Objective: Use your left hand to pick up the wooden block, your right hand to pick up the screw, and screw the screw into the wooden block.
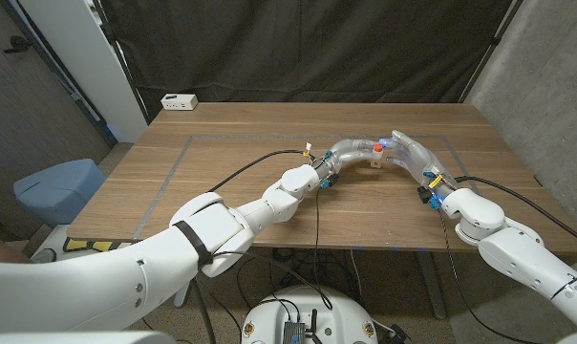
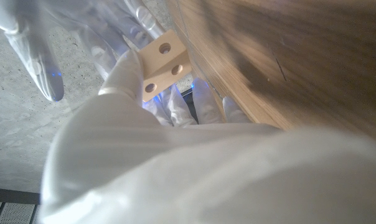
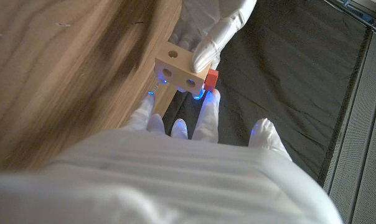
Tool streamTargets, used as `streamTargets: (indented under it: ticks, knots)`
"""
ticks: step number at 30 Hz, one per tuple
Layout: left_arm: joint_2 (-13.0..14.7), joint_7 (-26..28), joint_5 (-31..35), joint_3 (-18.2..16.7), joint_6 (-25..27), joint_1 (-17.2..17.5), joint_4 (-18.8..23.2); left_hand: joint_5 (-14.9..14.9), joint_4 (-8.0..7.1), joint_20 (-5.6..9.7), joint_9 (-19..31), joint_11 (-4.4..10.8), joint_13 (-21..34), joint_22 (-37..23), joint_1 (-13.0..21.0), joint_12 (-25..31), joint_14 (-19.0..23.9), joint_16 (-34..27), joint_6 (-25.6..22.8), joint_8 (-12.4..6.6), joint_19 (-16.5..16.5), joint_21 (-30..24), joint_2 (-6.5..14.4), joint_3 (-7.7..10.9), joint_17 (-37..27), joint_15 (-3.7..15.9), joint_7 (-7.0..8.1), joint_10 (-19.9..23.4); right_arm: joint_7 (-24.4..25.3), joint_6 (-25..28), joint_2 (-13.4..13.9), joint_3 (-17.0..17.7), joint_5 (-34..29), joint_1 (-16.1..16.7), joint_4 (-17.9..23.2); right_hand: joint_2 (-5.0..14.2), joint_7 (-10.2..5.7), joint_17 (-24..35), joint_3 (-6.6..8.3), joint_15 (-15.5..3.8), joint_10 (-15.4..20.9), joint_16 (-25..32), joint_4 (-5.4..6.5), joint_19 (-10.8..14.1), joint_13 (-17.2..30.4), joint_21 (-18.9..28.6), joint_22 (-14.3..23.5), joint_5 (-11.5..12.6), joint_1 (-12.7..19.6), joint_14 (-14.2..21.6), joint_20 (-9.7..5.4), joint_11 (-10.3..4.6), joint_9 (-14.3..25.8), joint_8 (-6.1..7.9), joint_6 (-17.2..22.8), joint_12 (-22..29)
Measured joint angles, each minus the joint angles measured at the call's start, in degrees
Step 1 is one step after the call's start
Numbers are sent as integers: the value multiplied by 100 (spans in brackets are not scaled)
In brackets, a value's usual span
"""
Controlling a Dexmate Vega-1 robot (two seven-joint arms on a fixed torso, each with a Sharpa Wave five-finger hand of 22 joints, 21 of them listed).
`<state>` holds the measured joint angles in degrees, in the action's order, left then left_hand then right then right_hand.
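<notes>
Above the middle of the table my two hands meet. My left hand [image 1: 349, 153] grips the pale wooden block [image 1: 373, 162], a small block with round holes, seen close up in the left wrist view [image 2: 166, 62] with my left fingers [image 2: 122, 74] around it. My right hand [image 1: 410, 153] has a fingertip at the red-headed screw [image 1: 378, 148] against the block. In the right wrist view the screw's red head [image 3: 211, 79] sits at the side of the block [image 3: 178, 71], at the tip of one right finger [image 3: 208, 102]. A left finger [image 3: 219, 37] lies over the block's top. The screw's shaft is hidden.
A small white box [image 1: 179, 101] stands at the table's [image 1: 269, 124] far left corner. A blue seat [image 1: 59, 186] stands off the table's left side. Black curtains hang behind the table.
</notes>
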<state>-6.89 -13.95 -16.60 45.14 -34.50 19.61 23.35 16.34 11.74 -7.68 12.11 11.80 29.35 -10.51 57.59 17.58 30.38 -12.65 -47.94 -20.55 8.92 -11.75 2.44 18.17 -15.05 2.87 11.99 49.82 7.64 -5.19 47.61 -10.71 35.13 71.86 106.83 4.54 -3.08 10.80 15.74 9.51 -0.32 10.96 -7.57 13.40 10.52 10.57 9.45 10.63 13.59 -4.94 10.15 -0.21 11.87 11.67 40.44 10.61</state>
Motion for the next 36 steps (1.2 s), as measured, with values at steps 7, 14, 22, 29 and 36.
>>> streamTargets:
  ticks: [7, 14, 22, 29, 36]
  knots:
    - [2, -20, 0, -5, -11, 0, 2, 0, 0, 0, 0, 1, 0, 0, 0, 0, 0, 0, 0, 0, 0, 0, 0, 0, 16, 0, 0, -1, 70, 53, 29, 43, -4, 62, 81, 0, 6, 0, 0, 0, 0, 0, 0, 0, 0, 0, 0, 0, 0, 0, 0, 0, 0, 22, 75, 21]
    - [3, -33, -4, -10, -19, 2, 2, -2, 0, 0, 2, 2, 0, 0, 0, 0, 0, 0, 0, -1, 0, 0, 0, 0, 16, 0, 0, -2, 114, 84, 46, 76, -5, 115, 136, 0, 23, -1, 0, 4, 54, 0, 0, 0, -1, 0, 0, 0, 0, 4, 0, 11, -4, 46, 142, 21]
    - [11, -38, -15, -19, -32, 15, 5, 20, 0, 32, 2, 10, 0, 0, 0, 0, 0, 0, 0, -1, 32, 0, 0, 0, 15, 0, 0, -10, 139, 107, 55, 107, -6, 164, 174, 0, 42, -1, 0, 1, 115, 0, 0, 0, -1, 0, 0, 0, 0, 44, -1, 12, 28, 88, 246, 42]
    - [20, -40, -20, -26, -36, 31, 20, 20, 0, 32, 4, -1, 0, 0, 0, 0, 0, 0, 0, -1, 32, 0, 0, 0, 15, 0, 0, 1, 113, 107, 63, 128, 11, 195, 184, 0, 65, -1, 0, 32, 167, 34, 0, 0, -1, 0, 0, 0, 0, 75, -1, 0, 27, 132, 370, 65]
    - [9, -40, -27, -29, -36, 32, 14, 18, 0, 32, 4, -5, 0, 0, 0, -1, 0, 0, 0, -1, 32, 0, 0, 0, 15, 0, 0, 5, 82, 67, 67, 161, 36, 247, 194, 0, 129, -2, 0, 32, 269, 34, 0, 23, -1, 0, 0, 0, 0, 137, 22, 22, 26, 233, 618, 65]
